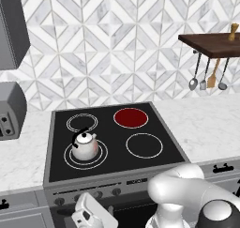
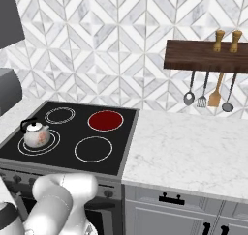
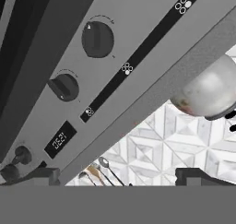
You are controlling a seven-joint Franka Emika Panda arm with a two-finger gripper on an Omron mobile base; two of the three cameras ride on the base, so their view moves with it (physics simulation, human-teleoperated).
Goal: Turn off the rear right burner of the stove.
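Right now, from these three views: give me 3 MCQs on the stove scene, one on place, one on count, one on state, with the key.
1. Where does the kettle stand on the stove?
A. front left zone
B. rear right zone
C. front right zone

2. How many utensils hang under the wooden shelf?
A. two
B. four
C. six

3. What state is the rear right burner in?
A. plain black
B. glowing red
C. covered by a pot

Key:
1 A: it sits inside the double rings at front left in both base views.
2 B: four hang side by side in the right base view.
3 B: its ring is filled red in both base views.
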